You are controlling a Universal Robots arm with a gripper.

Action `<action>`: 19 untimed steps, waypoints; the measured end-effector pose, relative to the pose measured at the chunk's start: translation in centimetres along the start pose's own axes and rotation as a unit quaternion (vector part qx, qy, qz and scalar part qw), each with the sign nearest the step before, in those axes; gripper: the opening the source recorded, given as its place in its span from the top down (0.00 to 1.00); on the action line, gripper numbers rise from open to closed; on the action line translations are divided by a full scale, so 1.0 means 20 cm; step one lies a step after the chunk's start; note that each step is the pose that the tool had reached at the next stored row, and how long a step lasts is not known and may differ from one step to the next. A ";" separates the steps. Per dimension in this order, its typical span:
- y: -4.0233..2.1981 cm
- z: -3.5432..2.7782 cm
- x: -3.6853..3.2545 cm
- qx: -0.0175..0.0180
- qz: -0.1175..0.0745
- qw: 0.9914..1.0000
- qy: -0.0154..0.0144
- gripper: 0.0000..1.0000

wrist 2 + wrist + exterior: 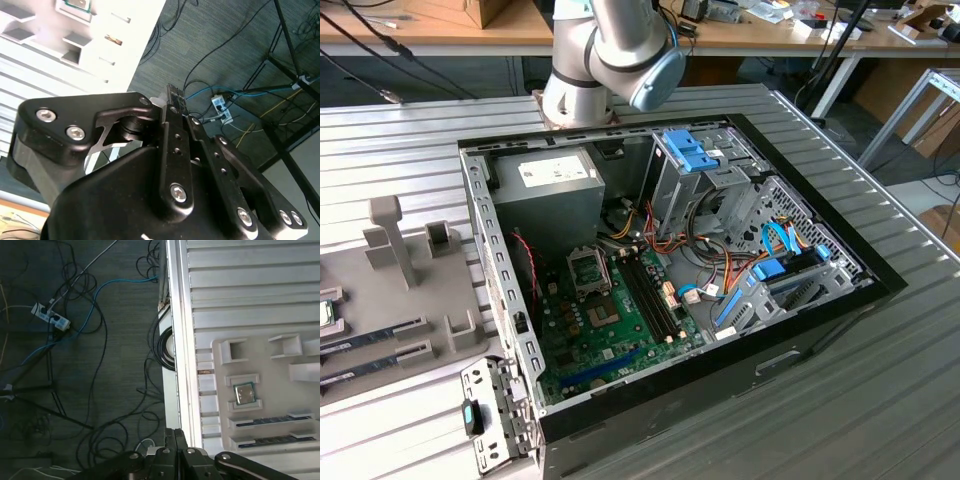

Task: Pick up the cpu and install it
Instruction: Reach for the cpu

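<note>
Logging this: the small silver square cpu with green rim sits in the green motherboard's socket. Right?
No. The first wrist view shows the small silver square cpu lying in a recess of the pale grey moulded tray.

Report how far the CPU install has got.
Nothing looks done yet: the small square silvery chip with green rim lies in its recess in the pale grey moulded tray. In hand: the black gripper hangs in the air, well apart from the chip. Left: pickup, and seating in the metal-framed socket on the green motherboard.
</note>
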State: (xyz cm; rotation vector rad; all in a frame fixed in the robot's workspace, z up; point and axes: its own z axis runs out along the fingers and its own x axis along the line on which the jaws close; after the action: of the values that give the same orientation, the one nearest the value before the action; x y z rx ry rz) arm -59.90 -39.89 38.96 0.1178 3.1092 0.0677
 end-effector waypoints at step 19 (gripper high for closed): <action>0.036 0.145 -0.572 0.001 0.000 1.000 0.008 0.89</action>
State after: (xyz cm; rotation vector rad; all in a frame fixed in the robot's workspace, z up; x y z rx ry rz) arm -48.35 -39.92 36.42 0.1188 3.1247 0.0665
